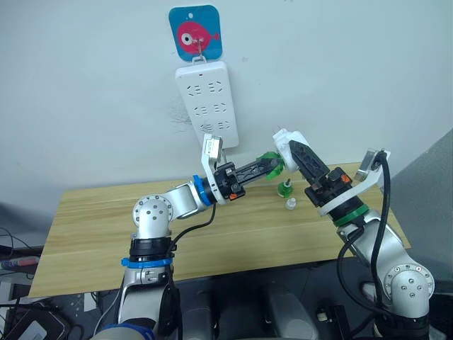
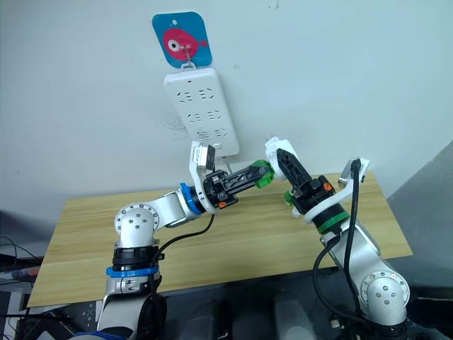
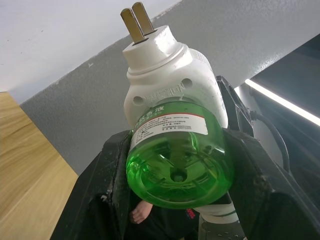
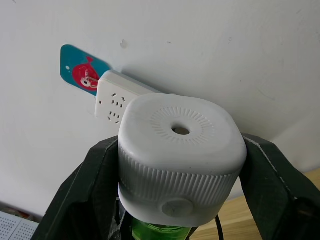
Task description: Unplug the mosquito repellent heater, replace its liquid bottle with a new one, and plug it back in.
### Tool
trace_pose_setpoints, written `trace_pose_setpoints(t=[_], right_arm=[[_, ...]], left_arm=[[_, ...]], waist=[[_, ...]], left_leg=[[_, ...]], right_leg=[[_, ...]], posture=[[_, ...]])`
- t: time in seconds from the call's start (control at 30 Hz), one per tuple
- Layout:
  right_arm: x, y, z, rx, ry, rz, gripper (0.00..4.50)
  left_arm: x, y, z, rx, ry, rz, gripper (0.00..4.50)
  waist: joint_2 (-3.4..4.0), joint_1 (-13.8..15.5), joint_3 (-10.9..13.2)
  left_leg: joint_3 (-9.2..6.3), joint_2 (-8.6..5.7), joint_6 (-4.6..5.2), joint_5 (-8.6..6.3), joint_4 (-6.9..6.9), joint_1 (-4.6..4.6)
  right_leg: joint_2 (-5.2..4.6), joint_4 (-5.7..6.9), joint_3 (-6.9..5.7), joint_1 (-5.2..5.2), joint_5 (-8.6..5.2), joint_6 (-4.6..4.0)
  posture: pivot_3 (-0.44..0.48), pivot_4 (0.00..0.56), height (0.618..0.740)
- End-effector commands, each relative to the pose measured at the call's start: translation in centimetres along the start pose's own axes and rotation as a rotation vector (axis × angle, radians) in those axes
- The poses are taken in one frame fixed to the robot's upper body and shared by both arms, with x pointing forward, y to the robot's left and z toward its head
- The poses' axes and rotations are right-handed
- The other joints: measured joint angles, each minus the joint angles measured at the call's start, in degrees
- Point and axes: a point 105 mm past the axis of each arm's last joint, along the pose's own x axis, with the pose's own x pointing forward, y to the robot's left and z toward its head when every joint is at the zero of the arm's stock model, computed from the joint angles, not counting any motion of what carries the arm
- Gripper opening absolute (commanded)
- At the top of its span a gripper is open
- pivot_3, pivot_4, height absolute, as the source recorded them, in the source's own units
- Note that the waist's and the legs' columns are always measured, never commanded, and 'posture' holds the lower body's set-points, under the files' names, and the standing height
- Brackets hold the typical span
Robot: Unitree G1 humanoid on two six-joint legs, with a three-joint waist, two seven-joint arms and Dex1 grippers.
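- Now the heater (image 4: 181, 157) is off the wall, held up in the air to the right of the strip's lower end and well above the bench (image 1: 106, 219).
- Right gripper (image 4: 180, 170) is clamped on the heater's ribbed white body, one black finger on each flank, vent hole facing the wrist camera.
- Left gripper (image 3: 177, 165) is closed round the green bottle (image 3: 177, 165), which sits screwed into the heater's underside; its fingers pinch the bottle's rounded sides.
- From the left wrist the two flat prongs (image 3: 136, 21) stick out bare, so it reads as unplugged.
- Below the strip, on the bench, stand another small green bottle (image 1: 284, 188) and a tiny clear cap (image 1: 290, 205) just beside it.
- Handling, as I judge it: heater is light, hard plastic, stiff; the ribbed band is the sensible place to grip, since the smooth dome above looks slippery.
- Bottle looks like thin, glossy, see-through plastic with liquid inside: light, slick, possibly crushable, so a firm but not hard squeeze on its widest part.
- Twisting asks for opposed holds, body fixed, bottle turned; keep it neck-up-ish to avoid a spill.
- Prongs are best left untouched.
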Motion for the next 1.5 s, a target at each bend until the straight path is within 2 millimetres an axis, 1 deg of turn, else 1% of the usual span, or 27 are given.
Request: trace_pose_setpoints(t=[0.03,0.1,0.13,0.17,0.2,0.23,0.33,0.4,0.47,0.53,0.6,0.7,0.77,0.9,1.03,1.13,1.27,1.43,1.5], right_arm=[[0.0,0.9,0.6,-0.015,-0.02,0.04,3.05],[0.0,0.9,0.6,-0.012,-0.023,0.04,3.05],[0.0,0.9,0.7,-0.012,-0.024,0.039,3.05],[0.0,0.9,0.7,-0.014,-0.029,0.036,3.05],[0.0,0.8,0.9,-0.02,-0.038,0.029,3.05],[-0.1,0.7,1.2,-0.027,-0.049,0.022,3.04],[-0.3,0.5,1.9,-0.048,-0.068,0.011,3.02],[-0.5,0.4,2.1,-0.109,-0.048,0.009,3.02],[-0.6,0.6,1.8,-0.224,0.012,0.021,3.02],[-0.5,1.1,0.8,-0.408,0.109,0.055,3.02],[-0.4,1.4,0.2,-0.544,0.166,0.076,3.02],[0.1,1.4,0.0,-0.744,0.206,0.083,3.02],[0.5,1.8,0.0,-0.83,0.205,0.107,3.02],[1.0,2.6,-0.3,-0.936,0.208,0.147,3.02],[1.0,3.0,-0.8,-0.975,0.231,0.18,3.02],[0.8,3.4,-1.2,-1.0,0.253,0.207,3.02],[0.7,3.8,-1.4,-1.041,0.268,0.226,3.02],[0.7,3.6,-1.2,-1.056,0.264,0.208,3.02],[0.6,3.5,-1.1,-1.059,0.265,0.199,3.02]], left_arm=[[0.3,-0.5,-0.2,0.01,0.026,-0.021,2.3],[0.1,0.1,-0.3,0.047,0.046,0.019,3.03],[-0.2,0.3,-0.1,0.081,0.048,0.041,3.3],[-0.6,0.7,0.0,0.159,0.056,0.085,3.57],[-1.2,1.1,0.1,0.245,0.065,0.123,3.96],[-1.9,1.5,0.3,0.361,0.065,0.17,4.22],[-4.3,1.6,0.4,0.573,0.082,0.245,4.23],[-5.8,1.7,1.4,0.661,0.026,0.334,4.23],[-7.1,1.5,2.4,0.742,-0.029,0.408,4.23],[-8.8,1.2,3.9,0.825,-0.106,0.512,4.23],[-10.3,1.0,5.0,0.864,-0.17,0.594,4.23],[-11.7,1.2,6.0,0.909,-0.189,0.673,4.23],[-12.3,1.4,6.8,0.934,-0.194,0.7,4.23],[-12.7,2.0,8.9,0.984,-0.179,0.714,4.23],[-11.7,2.7,10.5,1.005,-0.13,0.658,4.23],[-10.5,3.1,11.1,1.014,-0.083,0.595,4.23],[-9.4,3.5,11.8,1.024,-0.039,0.545,4.23],[-8.1,4.0,12.4,1.046,0.01,0.493,4.23],[-7.2,4.1,12.5,1.057,0.033,0.455,4.23]], waist=[[-0.01,0.0,0.0],[0.0,0.0,0.0],[0.0,0.0,0.0],[0.0,0.0,0.0],[0.0,-0.1,0.0],[0.04,-0.1,-0.1],[0.12,-0.2,-0.1],[0.13,-0.2,-0.2],[0.1,0.1,-0.2],[0.09,0.3,-0.2],[0.08,0.4,-0.2],[0.05,0.9,-0.2],[0.05,1.4,-0.2],[0.04,2.1,-0.2],[-0.01,2.9,-0.2],[-0.02,2.9,-0.2],[-0.03,2.7,-0.2],[-0.03,2.5,-0.2],[-0.03,2.4,-0.2]], left_leg=[[0.0,0.0,0.0,0.0,0.0,0.0],[0.0,0.0,0.0,0.0,0.0,0.0],[-0.01,0.0,0.0,0.0,0.0,0.0],[-0.01,0.0,0.0,0.0,0.0,0.0],[0.0,0.0,0.0,0.0,0.0,0.0],[0.02,0.01,0.0,0.0,-0.02,0.0],[0.08,0.03,0.0,0.0,-0.09,0.06],[0.1,0.08,0.0,0.0,-0.11,0.06],[0.11,0.07,0.0,0.0,-0.11,0.05],[0.11,0.03,0.01,-0.01,-0.06,0.02],[0.17,0.02,0.02,-0.01,-0.04,0.02],[0.17,0.03,0.02,-0.01,-0.05,0.04],[0.19,0.04,0.02,-0.01,-0.06,0.04],[0.19,0.04,0.02,-0.01,-0.05,0.04],[0.19,0.02,0.02,-0.01,-0.03,0.02],[0.2,-0.01,0.02,-0.02,-0.02,-0.01],[0.18,0.03,0.03,-0.02,-0.03,-0.01],[0.13,0.04,0.03,-0.02,-0.03,-0.01],[0.11,0.03,0.03,-0.02,-0.03,-0.02]], right_leg=[[0.0,0.0,0.0,0.0,0.0,0.0],[0.0,0.0,0.0,0.0,0.0,0.0],[0.01,0.0,0.0,0.0,0.0,0.0],[0.02,0.0,0.0,0.0,0.0,0.0],[0.02,0.0,0.02,0.0,0.0,0.0],[0.02,-0.01,0.05,-0.01,0.0,0.0],[0.03,0.02,0.15,-0.04,0.0,-0.01],[0.06,0.03,0.19,-0.05,0.0,-0.02],[0.05,-0.01,0.23,-0.06,-0.01,-0.02],[0.04,-0.08,0.28,-0.03,-0.01,-0.02],[0.04,-0.08,0.39,-0.03,0.0,-0.02],[0.07,-0.08,0.39,-0.03,-0.01,-0.01],[0.1,-0.07,0.4,-0.05,-0.01,-0.01],[0.1,-0.07,0.41,-0.06,-0.01,-0.01],[0.09,-0.1,0.37,-0.06,0.0,-0.02],[0.07,-0.14,0.36,-0.05,0.0,-0.01],[0.07,-0.14,0.34,-0.06,0.0,-0.02],[0.07,-0.12,0.26,-0.06,0.0,-0.02],[0.07,-0.12,0.24,-0.06,0.0,-0.02]], posture=[[-0.26,0.183,0.74],[-0.259,0.185,0.74],[-0.26,0.186,0.74],[-0.261,0.186,0.74],[-0.263,0.185,0.74],[-0.267,0.186,0.74],[-0.26,0.19,0.74],[-0.254,0.192,0.74],[-0.245,0.193,0.74],[-0.225,0.196,0.74],[-0.211,0.198,0.74],[-0.191,0.199,0.74],[-0.191,0.199,0.74],[-0.192,0.199,0.74],[-0.202,0.199,0.74],[-0.215,0.2,0.74],[-0.226,0.201,0.74],[-0.236,0.202,0.74],[-0.24,0.203,0.74]])
